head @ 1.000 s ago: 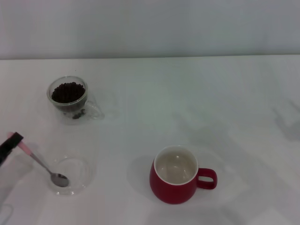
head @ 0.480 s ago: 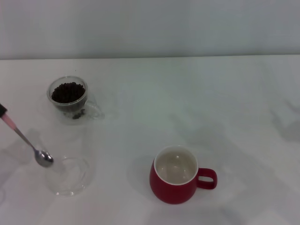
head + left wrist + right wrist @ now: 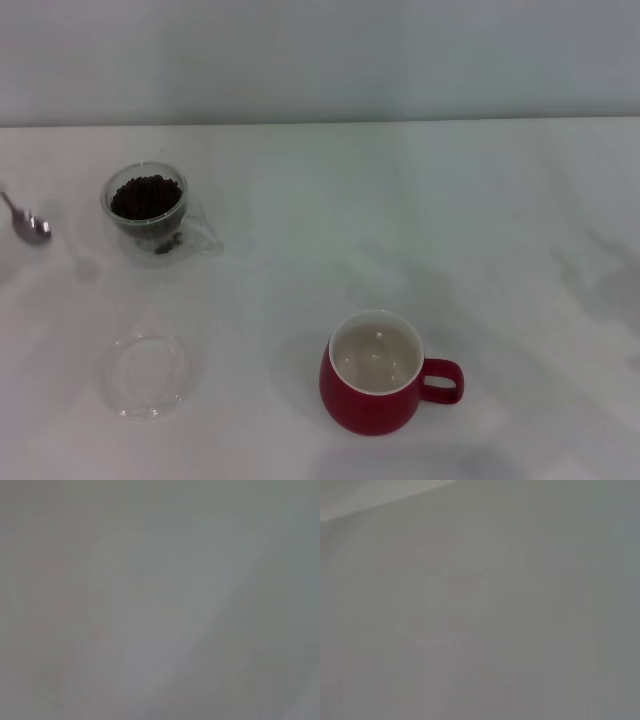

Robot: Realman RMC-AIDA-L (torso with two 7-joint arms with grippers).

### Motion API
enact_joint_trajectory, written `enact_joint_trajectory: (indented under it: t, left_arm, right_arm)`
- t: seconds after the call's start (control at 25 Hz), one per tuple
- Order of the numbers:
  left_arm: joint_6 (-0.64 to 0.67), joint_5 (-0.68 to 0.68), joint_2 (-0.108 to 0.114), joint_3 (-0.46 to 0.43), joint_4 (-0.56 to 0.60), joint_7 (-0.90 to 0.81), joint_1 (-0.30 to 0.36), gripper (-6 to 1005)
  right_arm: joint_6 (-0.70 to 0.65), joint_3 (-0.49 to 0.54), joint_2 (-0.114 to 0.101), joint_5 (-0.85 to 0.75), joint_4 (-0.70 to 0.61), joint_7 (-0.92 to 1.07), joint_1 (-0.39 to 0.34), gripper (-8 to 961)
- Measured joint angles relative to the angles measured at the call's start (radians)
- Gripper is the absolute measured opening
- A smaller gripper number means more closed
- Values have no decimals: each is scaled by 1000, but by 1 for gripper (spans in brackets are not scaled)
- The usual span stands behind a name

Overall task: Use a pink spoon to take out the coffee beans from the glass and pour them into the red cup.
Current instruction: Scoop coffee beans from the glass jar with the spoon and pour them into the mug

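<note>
At far left: pink spoon (image 3: 28, 224) raised | beside glass (image 3: 150, 208)

Nothing of the robot's body is showing: the left gripper and the right gripper are both lying outside the head view. Each wrist view is giving only flat grey, so colours, cables and markings cannot be told.

Worktop: plain white table (image 3: 400, 220).
Far left: glass (image 3: 150, 212) of coffee beans (image 3: 146, 196).
Near left: clear round dish (image 3: 147, 373).
Near centre: red cup (image 3: 380, 372).
</note>
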Motion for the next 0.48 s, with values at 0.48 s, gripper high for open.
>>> enact_joint_trajectory:
  t: [0.48]
  left_arm:
    - [-241, 293, 51, 3, 8, -202, -275, 134]
  right_arm:
    - [-22, -22, 3, 8, 3, 10, 7, 545]
